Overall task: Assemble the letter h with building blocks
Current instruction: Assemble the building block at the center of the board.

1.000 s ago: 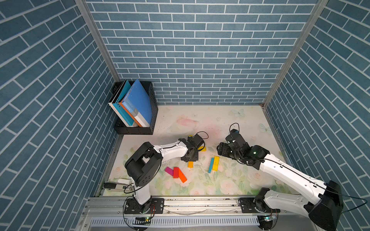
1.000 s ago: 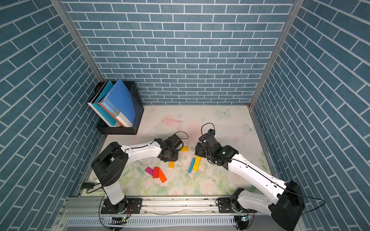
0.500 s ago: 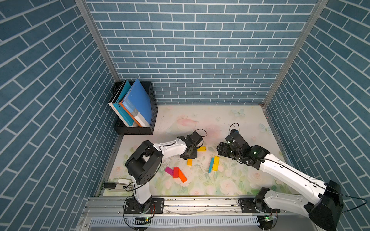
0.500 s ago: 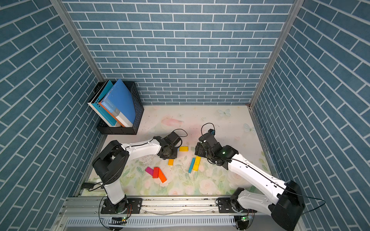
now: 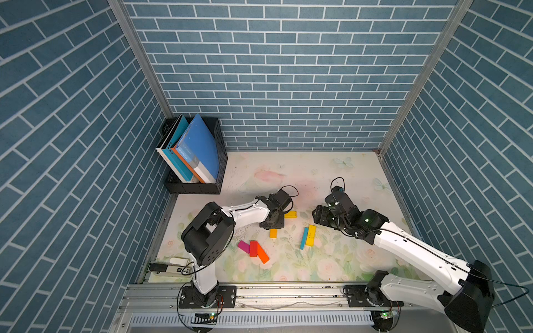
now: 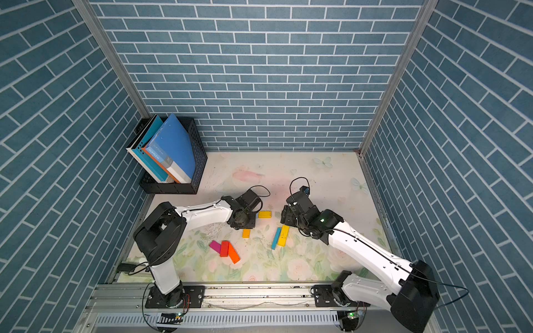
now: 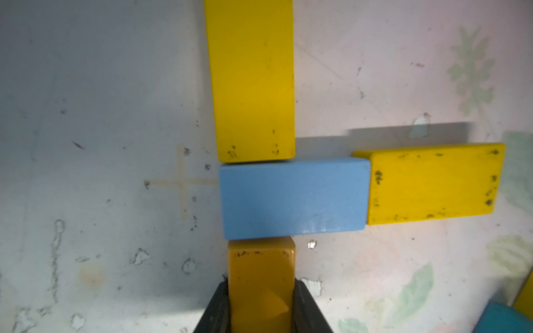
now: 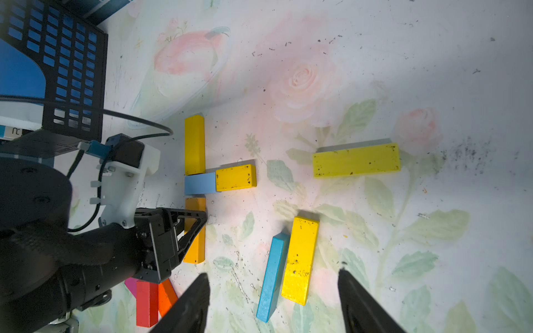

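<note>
Amber flat wooden block [image 5: 273,233] lies in a top view slightly nearer to the short bright yellow flat block [image 5: 290,214] than 1 second ago; the black left gripper [image 5: 275,223] has slid it forward.

In the left wrist view the left gripper [image 7: 261,285] is pinching this amber block, and its end now touches the light blue rectangular block [image 7: 294,199]. A long yellow plank [image 7: 251,80] touches the blue one on the opposite side. These 3 pieces make, I think, the stem of the h, with the short yellow block as the bridge.

In the right wrist view the right gripper [image 8: 273,274] is spread wide and holds nothing; its fingers frame a teal plank [image 8: 274,259] and 1 more yellow plank [image 8: 300,259]. The 2nd leg is not yet placed.
</note>
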